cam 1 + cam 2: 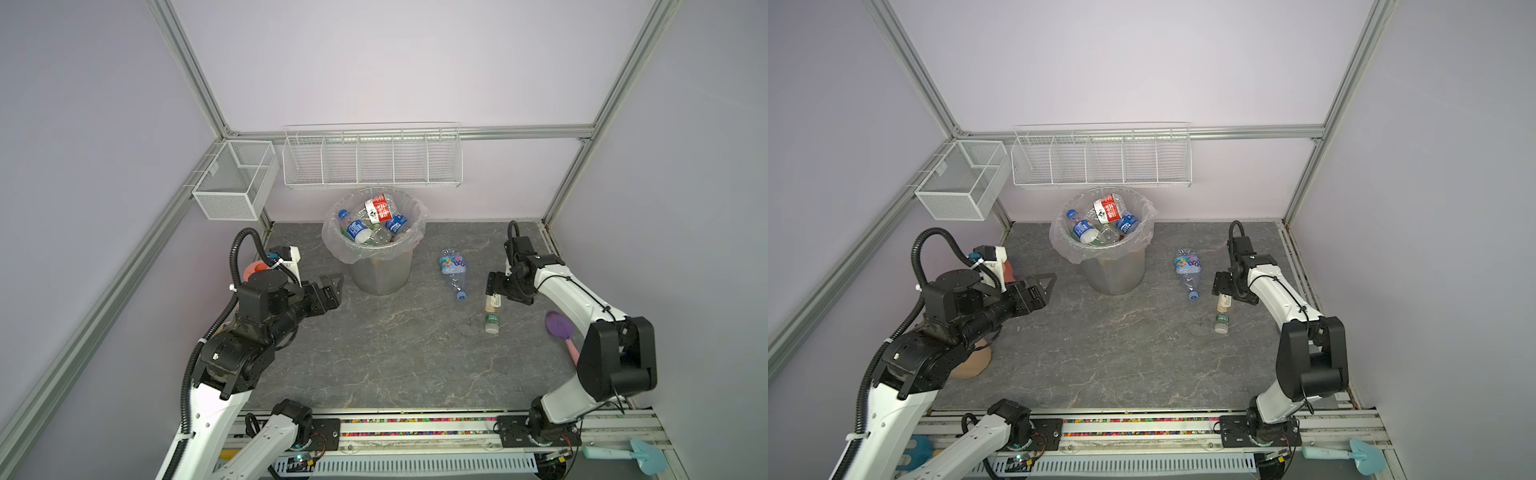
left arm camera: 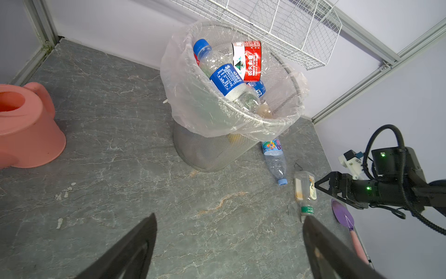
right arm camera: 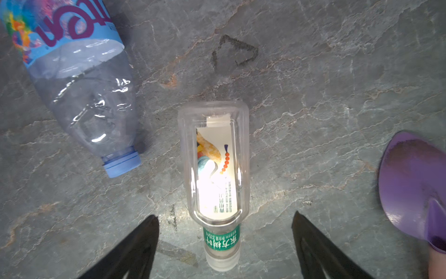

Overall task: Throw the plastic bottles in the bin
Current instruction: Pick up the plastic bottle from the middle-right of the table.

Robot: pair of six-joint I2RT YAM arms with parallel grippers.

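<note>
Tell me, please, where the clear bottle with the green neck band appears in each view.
In a top view: the green-banded bottle lies on the table, right of the bin.
In a top view: the same bottle, right of the bin.
Left wrist: past the bin, beside the purple trowel.
Right wrist: centre, framed by the open right hand.
Shared landmark: the crushed blue-capped bottle next to it.

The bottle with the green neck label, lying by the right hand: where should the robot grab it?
Grab the bottle around its clear, flat-sided body, coming straight down. It lies on its side on the table, so both long sides are free. The right hand hangs open over its neck end, probably well lined up.
</note>
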